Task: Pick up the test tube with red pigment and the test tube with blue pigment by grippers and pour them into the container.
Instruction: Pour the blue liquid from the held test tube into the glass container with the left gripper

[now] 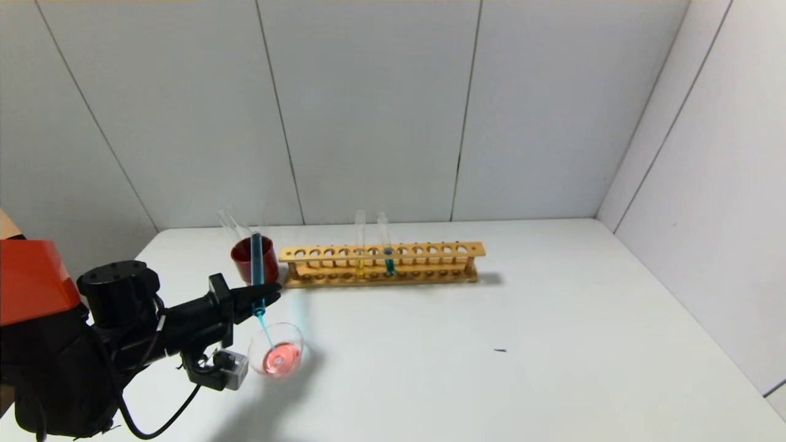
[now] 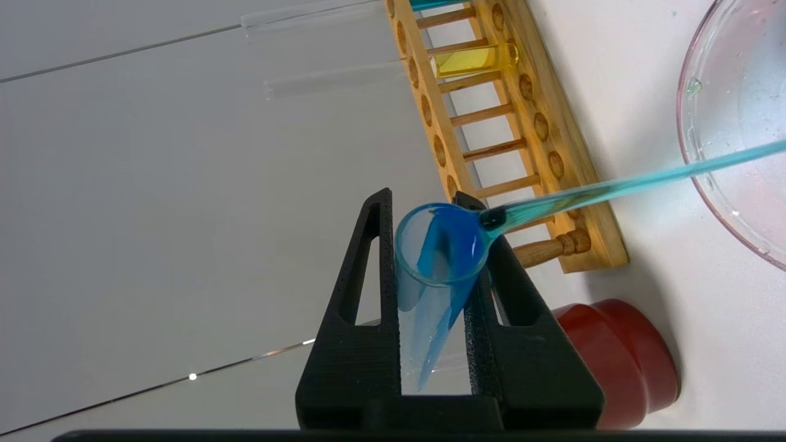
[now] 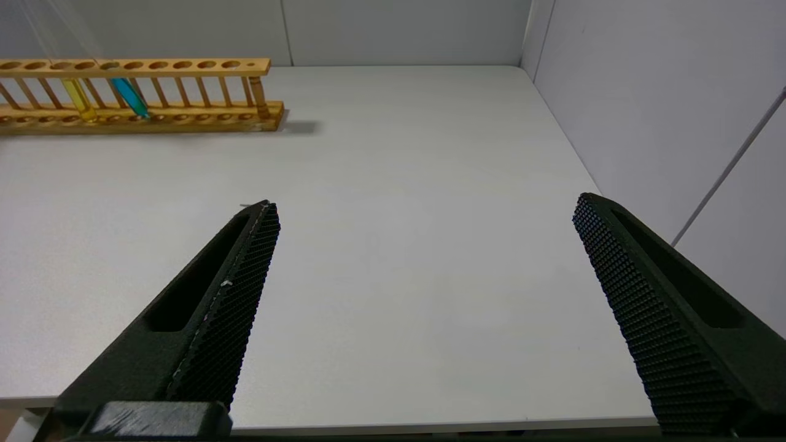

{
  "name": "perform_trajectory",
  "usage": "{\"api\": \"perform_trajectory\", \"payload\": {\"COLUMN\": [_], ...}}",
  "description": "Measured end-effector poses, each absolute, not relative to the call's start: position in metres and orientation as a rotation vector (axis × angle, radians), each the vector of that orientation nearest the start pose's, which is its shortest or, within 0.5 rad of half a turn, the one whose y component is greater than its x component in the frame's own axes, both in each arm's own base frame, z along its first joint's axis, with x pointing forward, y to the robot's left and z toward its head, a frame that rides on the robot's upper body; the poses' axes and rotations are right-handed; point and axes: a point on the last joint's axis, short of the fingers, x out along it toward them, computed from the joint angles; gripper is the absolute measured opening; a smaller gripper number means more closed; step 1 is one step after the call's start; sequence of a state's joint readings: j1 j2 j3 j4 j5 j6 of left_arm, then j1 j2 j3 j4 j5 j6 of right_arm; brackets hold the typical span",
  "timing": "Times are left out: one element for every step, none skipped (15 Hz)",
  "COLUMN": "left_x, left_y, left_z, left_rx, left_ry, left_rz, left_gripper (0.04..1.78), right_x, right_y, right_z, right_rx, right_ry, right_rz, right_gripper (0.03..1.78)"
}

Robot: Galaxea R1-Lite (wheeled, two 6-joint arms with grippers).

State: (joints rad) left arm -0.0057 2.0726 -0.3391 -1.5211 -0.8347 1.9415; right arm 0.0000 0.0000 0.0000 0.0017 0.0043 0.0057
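Observation:
My left gripper [image 1: 270, 294] is shut on the test tube with blue pigment [image 1: 256, 264] and holds it tipped mouth-down above the container [image 1: 299, 336]. A thin blue stream runs from the tube mouth into this clear glass dish, which holds pink-red liquid. In the left wrist view the tube [image 2: 439, 245] sits between the black fingers [image 2: 368, 276] and the stream reaches the dish [image 2: 724, 123]. No tube with red liquid shows. My right gripper [image 3: 427, 204] is open and empty over the bare table at the right, out of the head view.
A wooden rack [image 1: 381, 264] stands behind the dish with a yellow-liquid tube [image 1: 360, 245] and a second blue-teal tube [image 1: 387, 252]. A dark red cup [image 1: 245, 261] left of the rack holds empty clear tubes [image 1: 228, 224]. Grey walls close the back and right.

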Motion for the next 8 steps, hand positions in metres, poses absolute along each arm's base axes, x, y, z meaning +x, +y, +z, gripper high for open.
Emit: {"api": "perform_trajectory", "payload": {"left_x": [0.2836, 0.2839, 0.2842, 0.2846, 0.2848, 0.2849, 0.2847, 0.2847], "left_y": [-0.0183, -0.0185, -0.0187, -0.0187, -0.0187, -0.0186, -0.0187, -0.0187], "left_z": [0.0579, 0.0573, 0.0572, 0.0571, 0.0571, 0.0568, 0.0567, 0.0566], "left_rx": [1.719, 1.718, 1.718, 1.719, 1.72, 1.722, 1.727, 1.734], "left_ry": [-0.663, -0.663, -0.663, -0.664, -0.663, -0.662, -0.664, -0.667], "left_rz": [-0.733, -0.735, -0.735, -0.734, -0.733, -0.733, -0.732, -0.73], "left_gripper": [0.34, 0.34, 0.34, 0.34, 0.34, 0.34, 0.34, 0.34], "right_x": [-0.0228, -0.0228, -0.0228, -0.0228, -0.0228, -0.0228, -0.0228, -0.0228], "right_y": [0.0001, 0.0001, 0.0001, 0.0001, 0.0001, 0.0001, 0.0001, 0.0001], "right_z": [0.0753, 0.0753, 0.0753, 0.0753, 0.0753, 0.0753, 0.0753, 0.0753], "right_rx": [0.006, 0.006, 0.006, 0.006, 0.006, 0.006, 0.006, 0.006], "right_ry": [0.002, 0.002, 0.002, 0.002, 0.002, 0.002, 0.002, 0.002], "right_rz": [0.004, 0.004, 0.004, 0.004, 0.004, 0.004, 0.004, 0.004], "right_gripper": [1.75, 1.75, 1.75, 1.75, 1.75, 1.75, 1.75, 1.75]}}
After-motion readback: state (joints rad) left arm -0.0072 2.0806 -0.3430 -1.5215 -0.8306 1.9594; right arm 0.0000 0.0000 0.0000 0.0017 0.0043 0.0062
